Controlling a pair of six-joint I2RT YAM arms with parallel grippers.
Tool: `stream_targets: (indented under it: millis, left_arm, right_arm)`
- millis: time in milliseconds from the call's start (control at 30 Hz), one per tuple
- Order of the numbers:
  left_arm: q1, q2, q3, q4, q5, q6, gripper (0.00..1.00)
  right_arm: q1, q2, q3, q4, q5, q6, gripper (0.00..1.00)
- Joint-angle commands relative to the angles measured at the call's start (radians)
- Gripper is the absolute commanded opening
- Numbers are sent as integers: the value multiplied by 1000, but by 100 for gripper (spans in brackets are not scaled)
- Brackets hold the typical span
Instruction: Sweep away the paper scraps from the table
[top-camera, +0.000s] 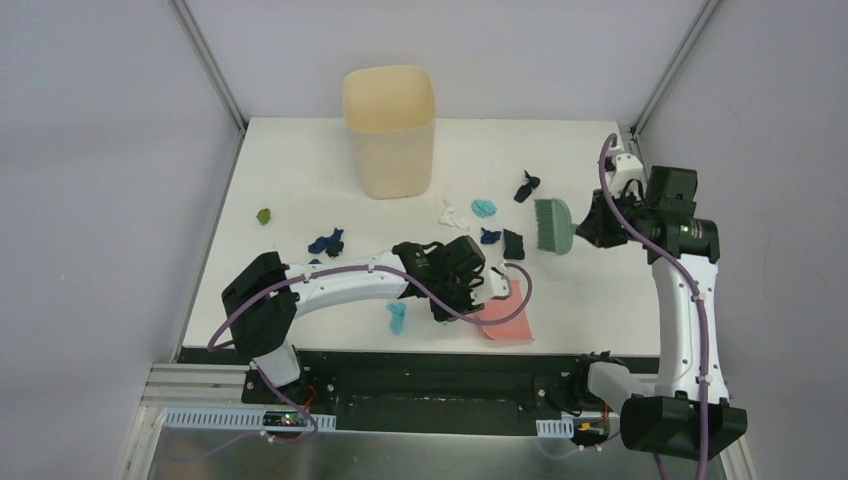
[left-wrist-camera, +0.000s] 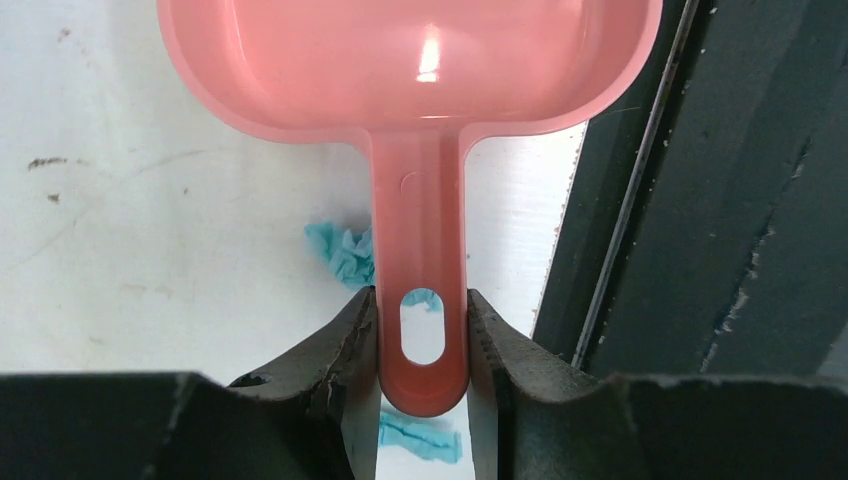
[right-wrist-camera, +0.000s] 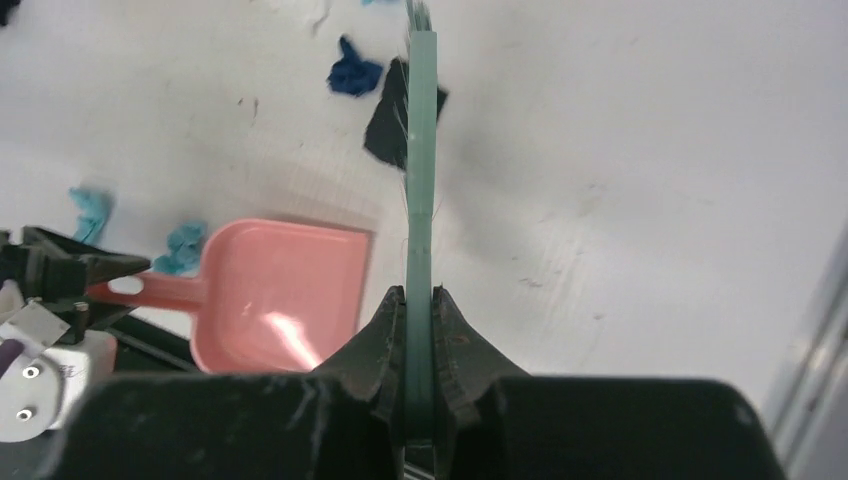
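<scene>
**Two-tool sweeping posture.** Left fingers (left-wrist-camera: 335, 345) pinch the handle of the pink dustpan (left-wrist-camera: 420, 60), keeping it low at the tabletop (top-camera: 600, 290), presumably to catch debris. Right fingers (right-wrist-camera: 385, 340) pinch the teal brush (right-wrist-camera: 421, 150), its head reaching toward the scraps. The paper scraps (top-camera: 485, 208) lie loose in front of the bin, in a band running left to right. Being crumpled, they show no heading of their own.

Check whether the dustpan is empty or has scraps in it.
Empty: the dustpan shows a bare pink inside in both wrist views; scraps lie on the table outside it.
</scene>
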Motion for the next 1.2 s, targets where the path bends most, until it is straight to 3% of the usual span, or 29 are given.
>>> stream_targets:
  millis: [0,367,533,700,967,1167]
  left_arm:
    - [72,-57,121,-114,-51,-149,10]
    - [183,-18,128,-174,-229,-213,3]
    - [215,17,137,-192,-189,-216,3]
    - [223,47,144,-221,-116,-207,3]
    - [225,63,143,-221,-102,-209,2]
    - [224,66,135,-207,-104,-205,3]
  right_arm:
    - [25,92,214,-46,197,-51,0]
    - [287,499,502,0,663,-161,0]
    - [372,646,572,132,870,-222,0]
    - [398,857,732,152,953,-273,0]
    - [418,1066,909,91,898,-297,0]
    - [436,1016,886,-78,602,-177,0]
